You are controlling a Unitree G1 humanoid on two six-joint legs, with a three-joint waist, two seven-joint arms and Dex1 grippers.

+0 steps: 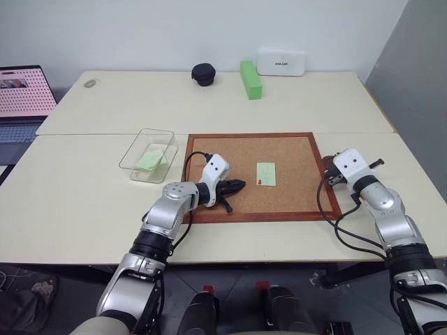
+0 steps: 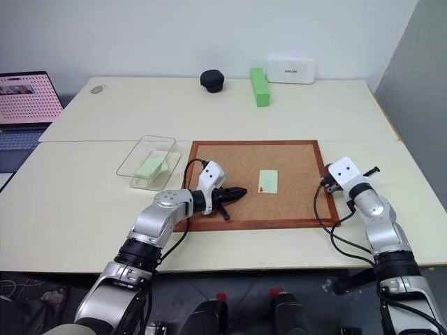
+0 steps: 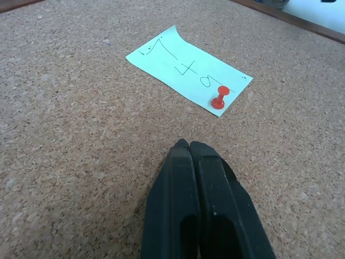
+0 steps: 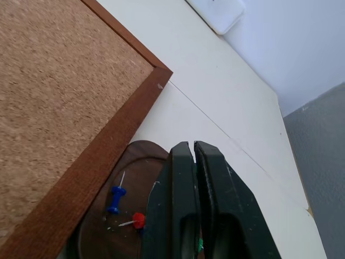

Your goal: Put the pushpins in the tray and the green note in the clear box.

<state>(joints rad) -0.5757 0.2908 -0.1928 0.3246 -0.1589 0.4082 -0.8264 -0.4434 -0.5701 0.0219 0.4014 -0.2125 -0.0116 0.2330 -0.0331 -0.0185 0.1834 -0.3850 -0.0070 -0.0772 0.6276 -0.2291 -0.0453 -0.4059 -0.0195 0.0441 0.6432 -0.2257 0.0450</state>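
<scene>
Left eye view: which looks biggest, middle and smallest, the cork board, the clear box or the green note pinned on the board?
1. Cork board, by far the largest.
2. Clear box, middle.
3. Green note pinned on the board, smallest.
All three lie about equally far from the camera, so the order looks safe.

Cork board (image 1: 279, 174) mid-table; black pouch (image 1: 203, 73), green block (image 1: 250, 79), white device (image 1: 281, 62) behind; laptop (image 1: 24, 98) left
</scene>
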